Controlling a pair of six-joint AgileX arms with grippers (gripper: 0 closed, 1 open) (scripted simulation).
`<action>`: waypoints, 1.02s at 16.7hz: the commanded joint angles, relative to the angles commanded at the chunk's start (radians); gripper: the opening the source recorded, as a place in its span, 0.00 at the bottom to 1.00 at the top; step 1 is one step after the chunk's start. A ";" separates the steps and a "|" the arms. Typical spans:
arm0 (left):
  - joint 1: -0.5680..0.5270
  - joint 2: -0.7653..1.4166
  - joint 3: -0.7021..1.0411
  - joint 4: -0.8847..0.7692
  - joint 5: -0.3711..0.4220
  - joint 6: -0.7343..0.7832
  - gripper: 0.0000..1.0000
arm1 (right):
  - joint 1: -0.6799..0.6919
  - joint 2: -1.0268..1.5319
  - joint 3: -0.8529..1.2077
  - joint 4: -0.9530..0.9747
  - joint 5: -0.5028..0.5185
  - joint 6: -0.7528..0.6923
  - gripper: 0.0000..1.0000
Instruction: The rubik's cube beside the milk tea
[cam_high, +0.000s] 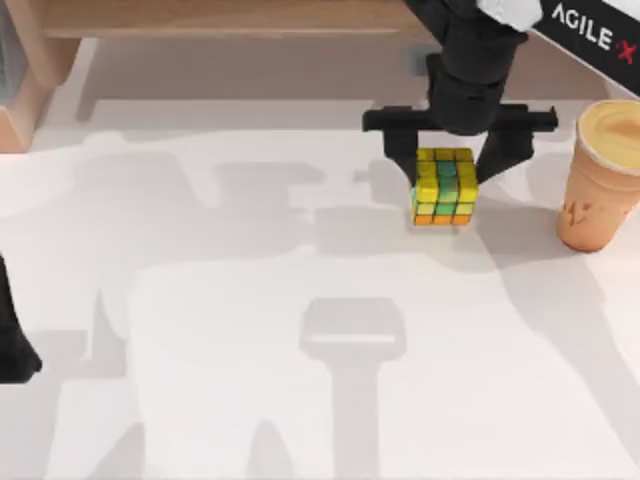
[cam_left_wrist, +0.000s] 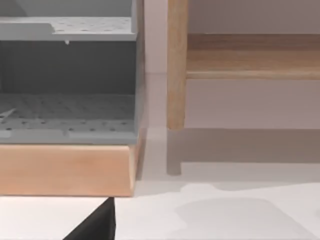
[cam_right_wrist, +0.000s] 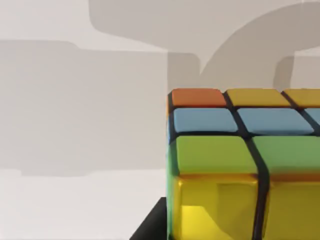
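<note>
A: What carries everything?

B: A broad white table (cam_high: 250, 380), crossed by grey shadows. Along its far edge runs a pale wooden frame (cam_high: 200, 18), and the left wrist view shows a grey perforated shelf unit on a wooden base (cam_left_wrist: 65, 125) beside one wooden post (cam_left_wrist: 176, 65).

A: And the arms?

B: The right AgileX arm, black, reaches down from the top view's upper right. Its right claw (cam_high: 447, 160) sits over the cube, one dark finger on either side. The left arm stands parked at the table's left edge, a dark shape (cam_high: 12, 340) low in the top view; I cannot tell how its claw stands.

A: Next in size?

B: The tall tapered orange-tan milk tea cup (cam_high: 600, 180), upright near the table's right edge, with a pale round top.

A: And the cube?

B: The small rubik's cube with yellow, green and orange squares on a dark grid (cam_high: 445, 186) sits left of the cup, near but apart from it. The right claw's fingers appear closed against its sides, though contact is hard to confirm. The right wrist view shows it close (cam_right_wrist: 240, 165).
</note>
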 joint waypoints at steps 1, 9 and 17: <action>0.000 0.000 0.000 0.000 0.000 0.000 1.00 | 0.002 -0.004 -0.003 0.005 0.000 0.000 0.00; 0.000 0.000 0.000 0.000 0.000 0.000 1.00 | -0.002 -0.013 -0.029 0.041 -0.003 0.000 0.00; 0.000 0.000 0.000 0.000 0.000 0.000 1.00 | -0.021 0.024 -0.066 0.047 -0.002 -0.002 0.00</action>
